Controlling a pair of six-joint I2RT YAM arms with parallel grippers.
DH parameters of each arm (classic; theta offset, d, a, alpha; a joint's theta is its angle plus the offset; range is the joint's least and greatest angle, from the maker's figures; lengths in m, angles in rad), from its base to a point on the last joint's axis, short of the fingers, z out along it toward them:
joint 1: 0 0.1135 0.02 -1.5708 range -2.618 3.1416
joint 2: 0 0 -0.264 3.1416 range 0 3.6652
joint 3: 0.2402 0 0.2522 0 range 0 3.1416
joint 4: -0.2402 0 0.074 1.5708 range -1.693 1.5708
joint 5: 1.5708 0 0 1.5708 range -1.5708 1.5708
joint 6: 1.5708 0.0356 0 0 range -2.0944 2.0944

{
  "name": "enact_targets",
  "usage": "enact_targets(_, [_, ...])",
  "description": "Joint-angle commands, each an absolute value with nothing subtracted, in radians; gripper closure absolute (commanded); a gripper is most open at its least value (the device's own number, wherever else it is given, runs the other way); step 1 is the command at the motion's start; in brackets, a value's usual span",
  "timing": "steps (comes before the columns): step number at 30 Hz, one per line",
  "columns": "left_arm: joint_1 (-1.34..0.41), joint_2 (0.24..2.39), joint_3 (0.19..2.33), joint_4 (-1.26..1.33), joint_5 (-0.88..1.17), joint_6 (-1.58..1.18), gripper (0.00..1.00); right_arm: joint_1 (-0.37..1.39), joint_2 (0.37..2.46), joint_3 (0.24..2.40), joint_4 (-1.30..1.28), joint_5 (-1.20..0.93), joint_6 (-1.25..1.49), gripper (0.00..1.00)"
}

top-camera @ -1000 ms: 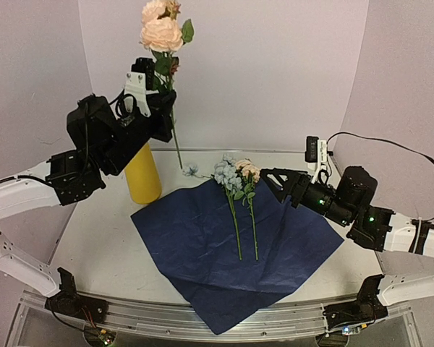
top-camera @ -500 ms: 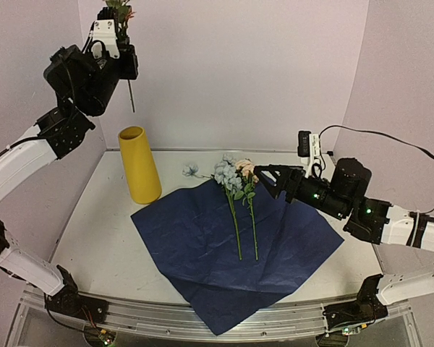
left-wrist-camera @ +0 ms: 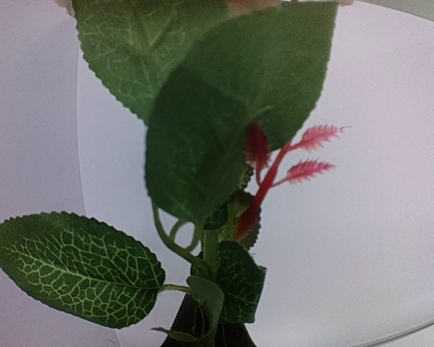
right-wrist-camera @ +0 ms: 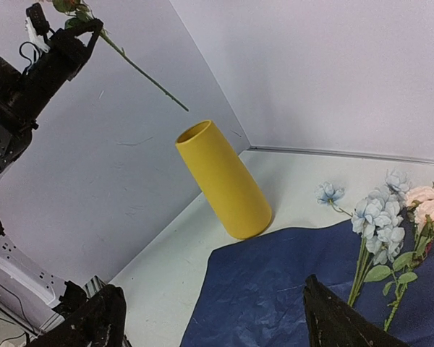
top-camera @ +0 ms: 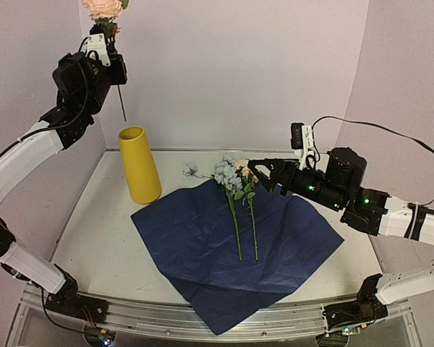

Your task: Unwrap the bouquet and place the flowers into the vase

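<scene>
On the table (top-camera: pixel 94 238) a navy paper sheet (top-camera: pixel 195 246) is laid flat across the middle, so the bouquet is judged already unwrapped. The vase (top-camera: pixel 139 168) is stood upright just beyond the sheet's far-left corner; no stems are seen in it. The other flowers (top-camera: pixel 235 189) are found at the sheet's far edge, stems pointing toward the arm bases, with one small blue bloom (top-camera: pixel 191 170) set slightly apart to the left. The right gripper (top-camera: pixel 254 168) is held just beside those blooms, jaws wide and nothing between them. The left gripper (top-camera: pixel 108 52) is clamped on a peach rose stem (top-camera: pixel 120 100), raised high, with the lower end hung above the vase mouth and apart from it. Risks noted: the thin stem may be swung in the grip and the narrow mouth missed; the rim may be struck on descent and the vase tipped; the left wrist view is filled by leaves (left-wrist-camera: pixel 202 144), so alignment cannot be checked there.
</scene>
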State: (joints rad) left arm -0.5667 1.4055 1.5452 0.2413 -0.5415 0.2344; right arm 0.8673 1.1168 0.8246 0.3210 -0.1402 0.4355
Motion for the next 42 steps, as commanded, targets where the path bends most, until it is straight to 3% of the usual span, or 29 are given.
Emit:
enact_targets(1, [-0.517, 1.377, 1.505, 0.21, -0.438, 0.081, 1.0, 0.87, 1.12, 0.853, 0.334, -0.148, 0.43, 0.14])
enact_targets(16, [-0.491, 1.333, 1.372, 0.193, -0.424, 0.009, 1.0, 0.87, 1.112, 0.832, 0.333, -0.139, 0.431, 0.14])
enact_targets(42, [-0.378, 1.489, 1.288, 0.128, -0.293, -0.215, 0.97, 0.87, 1.095, 0.81, 0.334, -0.135, 0.442, 0.14])
